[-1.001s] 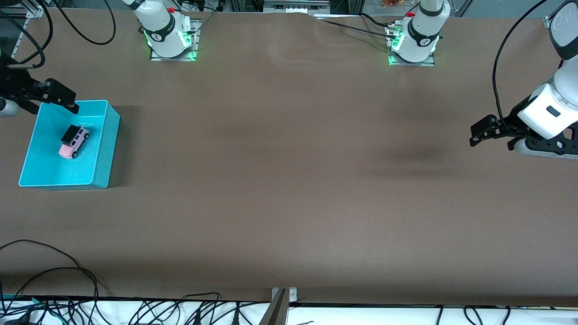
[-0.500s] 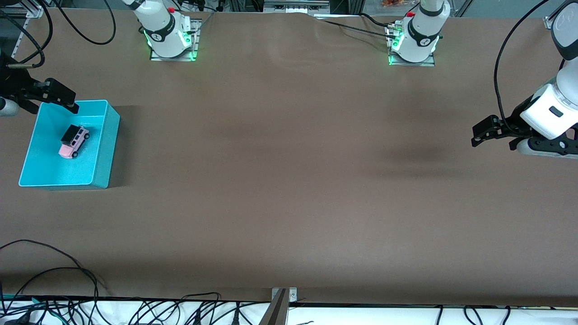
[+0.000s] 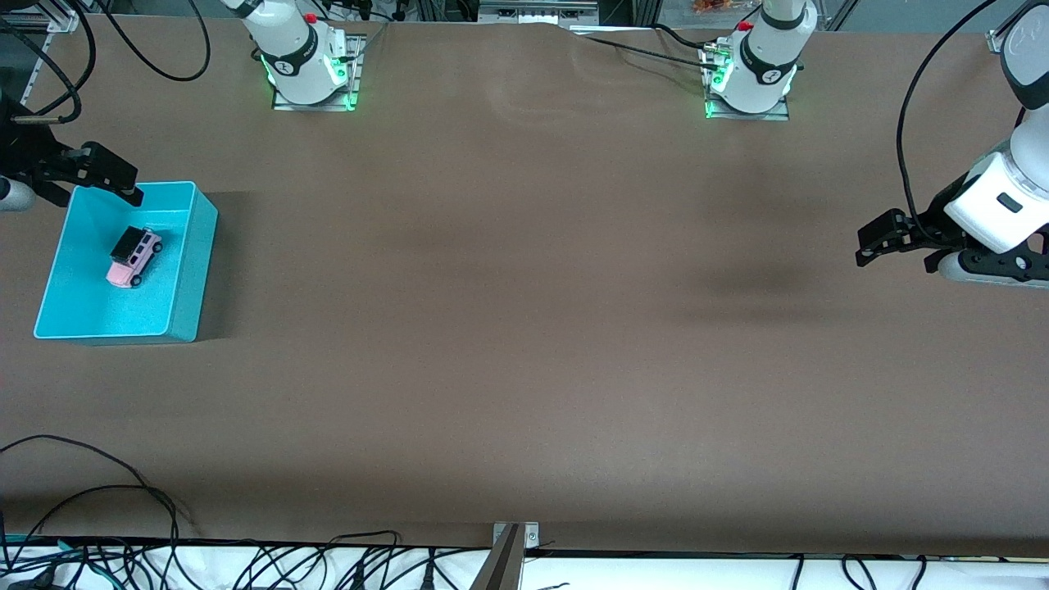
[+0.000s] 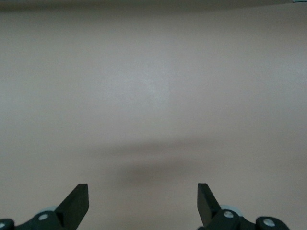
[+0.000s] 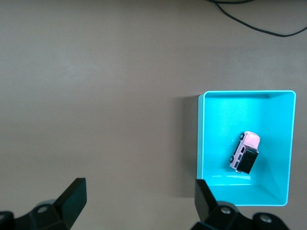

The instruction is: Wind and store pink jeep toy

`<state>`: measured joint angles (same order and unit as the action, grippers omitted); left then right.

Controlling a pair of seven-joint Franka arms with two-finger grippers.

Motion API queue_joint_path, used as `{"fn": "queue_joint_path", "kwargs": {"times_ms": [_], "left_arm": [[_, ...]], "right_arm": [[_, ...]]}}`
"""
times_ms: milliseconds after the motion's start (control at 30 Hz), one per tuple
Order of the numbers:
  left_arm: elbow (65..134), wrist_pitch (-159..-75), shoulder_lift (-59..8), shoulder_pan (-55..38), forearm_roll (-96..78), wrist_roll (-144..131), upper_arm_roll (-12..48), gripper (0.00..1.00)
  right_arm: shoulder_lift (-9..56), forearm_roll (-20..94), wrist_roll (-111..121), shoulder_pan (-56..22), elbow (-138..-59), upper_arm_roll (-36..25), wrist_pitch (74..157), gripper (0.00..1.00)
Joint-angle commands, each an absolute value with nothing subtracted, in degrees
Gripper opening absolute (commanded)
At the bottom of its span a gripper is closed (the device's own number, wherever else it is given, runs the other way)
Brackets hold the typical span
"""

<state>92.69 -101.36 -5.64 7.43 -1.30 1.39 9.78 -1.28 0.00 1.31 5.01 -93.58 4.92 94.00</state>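
The pink jeep toy (image 3: pixel 133 256) with a black roof section stands on its wheels inside the turquoise bin (image 3: pixel 197 270) at the right arm's end of the table. It also shows in the right wrist view (image 5: pixel 245 152), in the bin (image 5: pixel 201 139). My right gripper (image 3: pixel 123 184) is open and empty, up in the air over the bin's corner nearest the robot bases; in its own view (image 5: pixel 139 196) the jaws stand wide apart. My left gripper (image 3: pixel 862 246) is open and empty over bare table at the left arm's end (image 4: pixel 143 199).
The two arm bases (image 3: pixel 310 65) (image 3: pixel 750 78) stand along the table's edge by the robots. Loose black cables (image 3: pixel 123 492) lie along the table's edge nearest the front camera. A cable (image 5: pixel 254 24) shows on the table in the right wrist view.
My left gripper has hardly moved. The right gripper, the jeep and the bin have not moved.
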Motion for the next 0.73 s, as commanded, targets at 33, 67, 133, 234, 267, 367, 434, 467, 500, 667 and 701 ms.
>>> {"fn": "queue_joint_path", "kwargs": {"times_ms": [33,67,133,234,267,367,434,467,500,667,701], "left_arm": [[92.55,-100.63,-5.1,7.73,-1.58,1.76,9.84,1.0],[92.55,-100.63,-5.1,7.73,-1.58,1.76,9.84,1.0],[92.55,-100.63,-5.1,7.73,-1.49,1.76,9.84,1.0],[92.55,-100.63,-5.1,7.73,-1.58,1.76,9.84,1.0],[92.55,-100.63,-5.1,7.73,-1.58,1.76,9.84,1.0],[92.55,-100.72,-5.1,7.73,-1.5,1.76,9.84,1.0],[92.55,-100.63,-5.1,7.73,-1.5,1.76,9.84,1.0],[92.55,-100.63,-5.1,7.73,-1.58,1.76,9.84,1.0],[92.55,-100.63,-5.1,7.73,-1.58,1.76,9.84,1.0],[92.55,-100.63,-5.1,7.73,-1.58,1.76,9.84,1.0],[92.55,-100.63,-5.1,7.73,-1.58,1.76,9.84,1.0]], "right_arm": [[-1.41,-0.35,2.2,5.19,-92.72,5.1,93.16,1.0],[-1.41,-0.44,2.2,5.19,-92.72,5.1,93.16,1.0],[-1.41,-0.53,2.2,5.1,-92.72,5.1,93.16,1.0],[-1.41,-0.53,2.2,5.1,-92.72,5.1,93.16,1.0],[-1.32,-0.53,2.2,5.1,-92.72,5.1,93.16,1.0],[-1.32,-0.53,2.2,5.1,-92.72,5.1,93.34,1.0],[-1.32,-0.53,2.11,5.01,-92.72,5.1,93.34,1.0],[-1.23,-0.53,2.2,5.01,-92.72,5.18,93.34,1.0],[-1.23,-0.53,2.2,4.92,-92.72,5.19,93.34,1.0],[-1.14,-0.53,1.85,4.83,-92.72,5.19,93.78,1.0],[-1.14,-0.53,1.85,4.83,-92.72,5.19,93.78,1.0]]}}
